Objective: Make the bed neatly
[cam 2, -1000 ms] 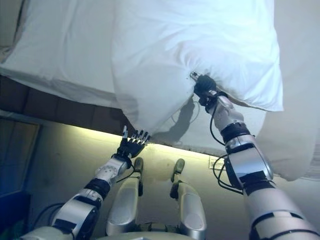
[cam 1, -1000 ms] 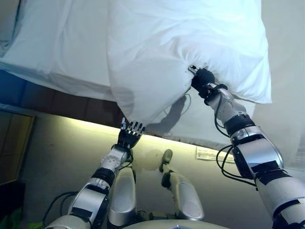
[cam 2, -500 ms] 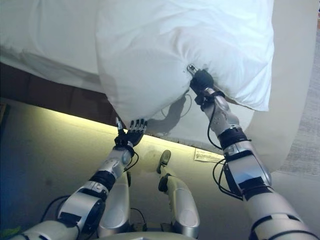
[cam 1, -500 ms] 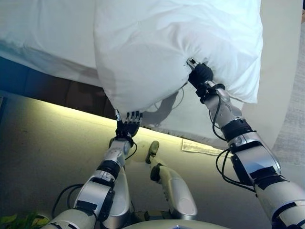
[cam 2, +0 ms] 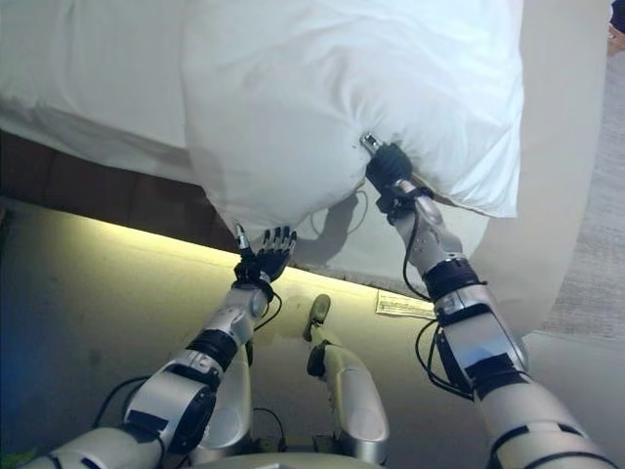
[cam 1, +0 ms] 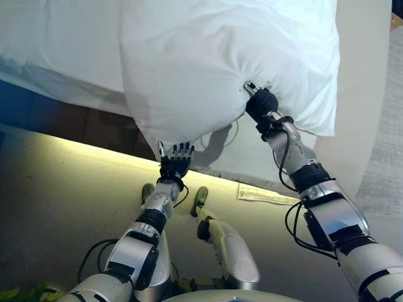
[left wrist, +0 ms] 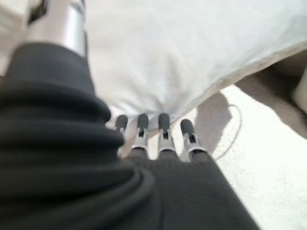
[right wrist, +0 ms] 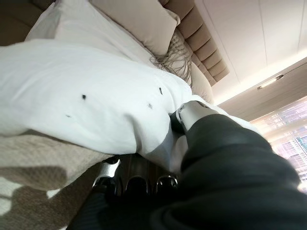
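A large white pillow point(cam 1: 227, 56) hangs in front of me above the bed's edge. My right hand point(cam 1: 261, 104) is shut on a bunch of cloth at its lower edge and holds it up. In the right wrist view the thumb point(right wrist: 189, 115) presses over the white cloth point(right wrist: 86, 100), with the fingers curled beneath. My left hand point(cam 1: 175, 160) is open just under the pillow's lower corner. In the left wrist view its straight fingers point(left wrist: 163, 132) reach the pillow's point(left wrist: 182, 52) edge.
The bed's white sheet point(cam 1: 56, 50) lies to the left behind the pillow, and a beige cover point(cam 1: 362, 94) hangs to the right. The dark bed frame point(cam 1: 82, 123) has a lit strip under it. A paper label point(cam 1: 264, 193) lies on the floor. A beige pillow point(right wrist: 139, 19) rests by the padded headboard point(right wrist: 204, 50).
The view has shifted. My left hand has moved a little, and its fingertips are still at the pillow's lower corner. My right hand keeps its hold.
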Robot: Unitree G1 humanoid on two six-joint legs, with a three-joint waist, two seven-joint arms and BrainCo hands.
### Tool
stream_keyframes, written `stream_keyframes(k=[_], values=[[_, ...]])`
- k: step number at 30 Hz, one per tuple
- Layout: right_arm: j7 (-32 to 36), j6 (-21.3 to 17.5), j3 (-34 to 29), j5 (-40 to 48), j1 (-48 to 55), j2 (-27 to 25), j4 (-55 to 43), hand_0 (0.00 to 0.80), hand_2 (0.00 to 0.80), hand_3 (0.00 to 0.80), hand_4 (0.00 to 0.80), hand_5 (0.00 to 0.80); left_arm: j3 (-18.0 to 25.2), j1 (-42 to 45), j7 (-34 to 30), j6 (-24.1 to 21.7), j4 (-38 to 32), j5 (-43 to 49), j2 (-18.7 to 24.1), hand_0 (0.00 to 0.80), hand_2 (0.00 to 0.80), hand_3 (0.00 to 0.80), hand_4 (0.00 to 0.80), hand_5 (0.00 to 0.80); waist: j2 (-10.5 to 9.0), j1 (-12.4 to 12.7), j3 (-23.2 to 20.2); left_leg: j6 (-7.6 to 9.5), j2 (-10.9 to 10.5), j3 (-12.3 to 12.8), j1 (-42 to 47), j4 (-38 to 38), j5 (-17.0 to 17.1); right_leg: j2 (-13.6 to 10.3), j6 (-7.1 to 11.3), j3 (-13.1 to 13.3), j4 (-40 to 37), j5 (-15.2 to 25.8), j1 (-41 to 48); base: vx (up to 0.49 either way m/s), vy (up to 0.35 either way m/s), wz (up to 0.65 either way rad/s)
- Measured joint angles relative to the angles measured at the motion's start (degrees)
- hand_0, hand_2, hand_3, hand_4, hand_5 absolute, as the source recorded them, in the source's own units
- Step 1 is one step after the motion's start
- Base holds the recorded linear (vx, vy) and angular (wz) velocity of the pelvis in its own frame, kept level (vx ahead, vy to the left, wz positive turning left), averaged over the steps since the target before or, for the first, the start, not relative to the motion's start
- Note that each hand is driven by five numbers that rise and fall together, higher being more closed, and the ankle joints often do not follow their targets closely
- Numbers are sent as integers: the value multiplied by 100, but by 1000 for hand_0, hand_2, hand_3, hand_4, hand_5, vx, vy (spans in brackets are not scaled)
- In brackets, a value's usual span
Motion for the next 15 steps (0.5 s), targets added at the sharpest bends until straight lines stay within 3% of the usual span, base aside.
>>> stream_keyframes(k=[15], values=[[46,13,233,-6,-12,192,-139,800,800,800,800,800,-565,-97,372,133,5,-48,-95,0,0,0,0,0,1,-148,0,1,4,155,79,-121,0,-3,0,116,-18,0,-56,2,17,-4]])
